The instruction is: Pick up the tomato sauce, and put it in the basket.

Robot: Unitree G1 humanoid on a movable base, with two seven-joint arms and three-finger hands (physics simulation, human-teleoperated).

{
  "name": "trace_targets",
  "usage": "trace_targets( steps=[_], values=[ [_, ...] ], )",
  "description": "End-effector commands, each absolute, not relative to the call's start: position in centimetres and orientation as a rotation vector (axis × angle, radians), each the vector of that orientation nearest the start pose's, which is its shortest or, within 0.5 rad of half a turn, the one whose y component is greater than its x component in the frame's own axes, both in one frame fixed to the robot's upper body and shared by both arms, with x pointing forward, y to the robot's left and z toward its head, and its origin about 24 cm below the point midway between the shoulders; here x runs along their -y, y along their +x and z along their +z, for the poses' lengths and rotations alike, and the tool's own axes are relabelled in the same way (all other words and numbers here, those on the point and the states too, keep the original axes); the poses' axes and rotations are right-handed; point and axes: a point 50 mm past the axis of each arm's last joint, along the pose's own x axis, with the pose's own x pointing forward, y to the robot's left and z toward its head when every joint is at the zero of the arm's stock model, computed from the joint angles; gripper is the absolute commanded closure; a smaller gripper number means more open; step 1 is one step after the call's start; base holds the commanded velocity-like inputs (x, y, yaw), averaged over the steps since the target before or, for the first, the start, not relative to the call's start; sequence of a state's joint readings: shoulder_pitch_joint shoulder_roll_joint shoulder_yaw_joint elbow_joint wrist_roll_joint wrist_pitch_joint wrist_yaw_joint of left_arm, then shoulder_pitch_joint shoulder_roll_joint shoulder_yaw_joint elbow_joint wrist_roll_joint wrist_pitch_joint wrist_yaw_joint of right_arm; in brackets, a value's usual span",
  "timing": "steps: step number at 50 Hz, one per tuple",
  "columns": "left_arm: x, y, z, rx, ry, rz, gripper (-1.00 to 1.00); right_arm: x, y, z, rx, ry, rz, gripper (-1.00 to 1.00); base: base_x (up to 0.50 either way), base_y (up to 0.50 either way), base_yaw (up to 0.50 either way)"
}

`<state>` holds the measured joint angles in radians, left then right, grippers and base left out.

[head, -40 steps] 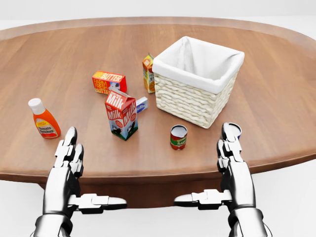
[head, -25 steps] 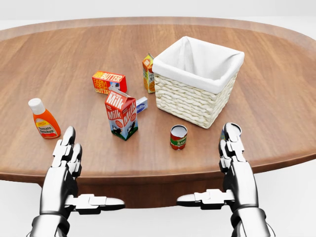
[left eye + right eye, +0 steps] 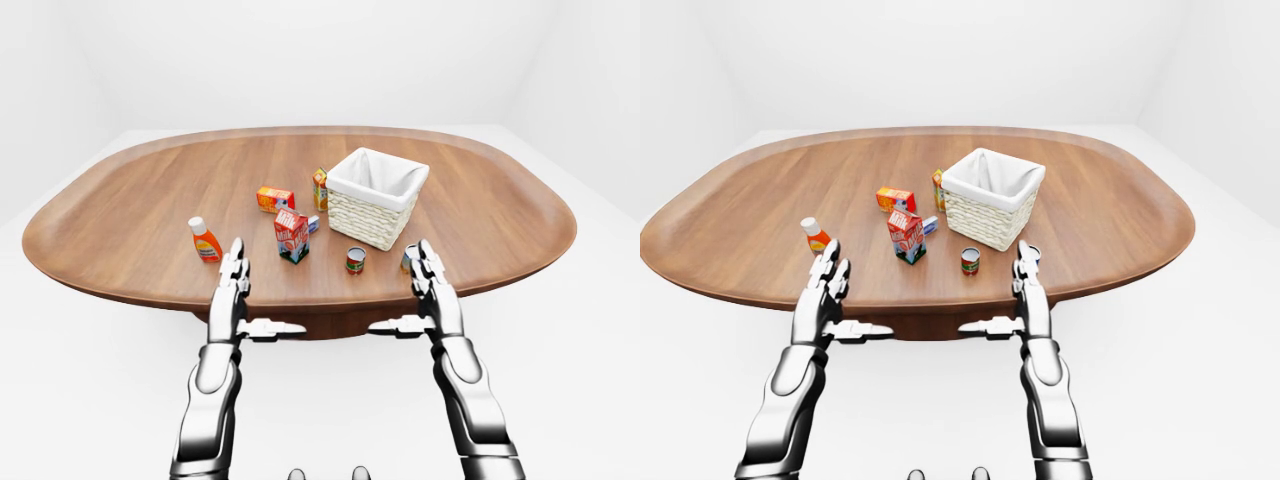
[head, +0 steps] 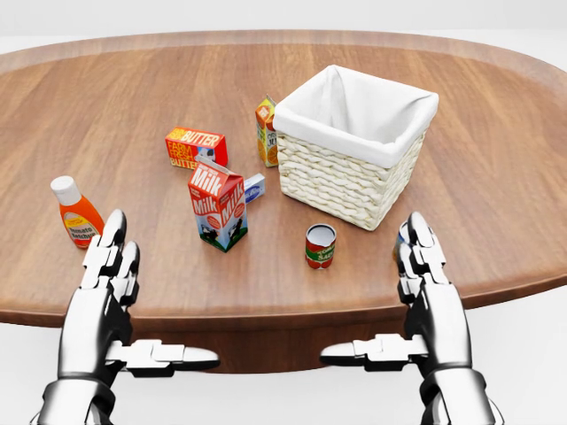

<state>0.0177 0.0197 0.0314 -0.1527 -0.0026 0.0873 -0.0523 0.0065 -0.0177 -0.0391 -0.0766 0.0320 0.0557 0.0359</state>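
Milk carton reads "Milk"; butter box reads "BUTTER".

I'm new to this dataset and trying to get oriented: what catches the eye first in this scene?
The white-lined wicker basket stands out, right of centre on the oval wooden table in the head view. Left of it lie colourful groceries: a milk carton, a butter box and an orange tomato ketchup bottle near the left edge. Two silvery hands, left hand and right hand, hover open at the bottom.
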Motion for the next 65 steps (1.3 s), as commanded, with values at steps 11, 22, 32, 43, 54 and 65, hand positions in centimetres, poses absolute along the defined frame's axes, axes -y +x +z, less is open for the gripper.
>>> trace_targets(
  steps=[11, 22, 32, 43, 54, 65],
  values=[
    [-15.9, 24.6, 9.4, 0.175, 0.030, -0.026, -1.00, 16.5, 25.3, 7.9, 0.109, 0.028, -0.011, -1.00, 0.00, 0.00, 0.00],
    [-15.9, 24.6, 9.7, 0.184, 0.034, -0.025, -1.00, 16.2, 24.4, 9.0, 0.163, 0.069, 0.041, -1.00, 0.11, 0.00, 0.00],
    [-15.9, 24.6, 9.6, 0.182, 0.037, -0.026, -1.00, 16.1, 24.3, 9.0, 0.161, 0.061, 0.048, -1.00, 0.50, 0.00, 0.00],
    [-15.9, 24.7, 9.3, 0.170, 0.038, -0.026, -1.00, 16.2, 24.4, 9.1, 0.167, 0.067, 0.039, -1.00, 0.41, 0.00, 0.00],
    [-15.9, 24.7, 9.3, 0.167, 0.039, -0.027, -1.00, 15.9, 24.2, 9.1, 0.166, 0.062, 0.060, -1.00, 0.00, -0.33, 0.00],
    [-15.9, 24.7, 9.4, 0.172, 0.038, -0.029, -1.00, 15.9, 24.2, 8.9, 0.159, 0.060, 0.061, -1.00, 0.00, -0.50, 0.00]
  ],
)
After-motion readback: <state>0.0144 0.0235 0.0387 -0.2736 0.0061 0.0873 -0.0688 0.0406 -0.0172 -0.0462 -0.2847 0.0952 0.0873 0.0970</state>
